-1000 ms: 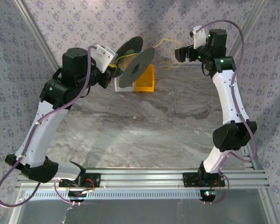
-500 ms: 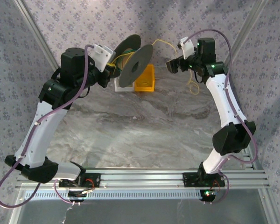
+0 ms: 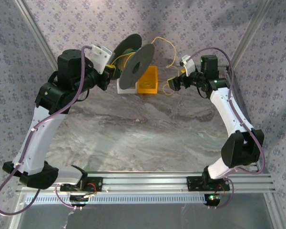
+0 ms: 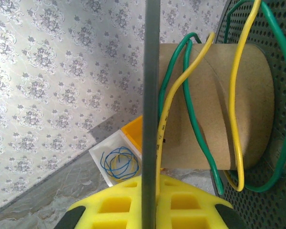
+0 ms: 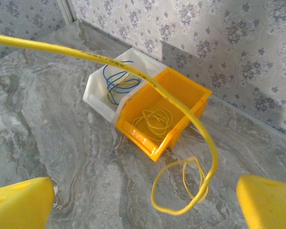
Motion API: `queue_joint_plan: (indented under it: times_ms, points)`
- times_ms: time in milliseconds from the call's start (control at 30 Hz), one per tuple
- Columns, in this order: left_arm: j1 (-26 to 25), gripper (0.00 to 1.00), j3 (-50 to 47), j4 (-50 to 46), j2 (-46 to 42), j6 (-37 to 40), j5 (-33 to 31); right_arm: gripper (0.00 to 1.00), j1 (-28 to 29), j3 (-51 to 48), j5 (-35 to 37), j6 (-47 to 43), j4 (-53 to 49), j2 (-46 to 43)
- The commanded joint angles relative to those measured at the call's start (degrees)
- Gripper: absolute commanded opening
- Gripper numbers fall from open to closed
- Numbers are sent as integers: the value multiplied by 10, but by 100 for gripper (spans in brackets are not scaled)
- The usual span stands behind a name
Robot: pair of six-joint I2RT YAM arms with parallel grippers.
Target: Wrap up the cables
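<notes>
In the top view the black spool [image 3: 139, 63] is held up off the table [image 3: 143, 129] by the left gripper [image 3: 110, 71], and the yellow cable [image 3: 168, 44] is seen running from the spool in a high arc, then dropping to a loose loop just beside the right gripper [image 3: 174, 86]. In the left wrist view the jaws are pressed together on the spool's near rim, seen edge-on; a few turns of yellow cable and a green wire [image 4: 205, 148] lie slack on the cardboard core [image 4: 214, 109]. In the right wrist view the pads [image 5: 19, 205] are spread wide with nothing pinched – the cable crosses above the yellow bin [image 5: 143, 138] and the white bin [image 5: 97, 98] and curls to a free end over the table. The cable is judged light, thin and springy, likely to keep its kinks and slip from a loose pinch; it is best taken on the straighter run above the curl.
</notes>
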Motion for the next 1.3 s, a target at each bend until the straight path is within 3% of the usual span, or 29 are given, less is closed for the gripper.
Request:
queue_joint_plan:
  times_ms: [0, 233, 300, 400, 567, 867, 1267]
  points:
    - [2, 0, 33, 52, -26, -20, 9, 99, -16, -29, -3, 29, 68, -13]
    - [2, 0, 53, 52, -30, -31, 23, 77, -30, -55, 6, 67, 122, 10]
    - [2, 0, 53, 52, -31, -33, 23, 60, -31, -61, 5, 76, 136, 16]
    - [2, 0, 53, 52, -31, -38, 22, 19, -30, -75, 8, 91, 158, 20]
    - [3, 0, 54, 51, -37, -52, 37, 0, -28, -94, 25, 89, 168, 20]
    - [20, 0, 39, 71, -45, -88, 54, 0, -21, -75, 57, 78, 121, 48]
    - [202, 0, -63, 257, -32, -367, 205, 0, 110, -33, 210, 50, -20, 108]
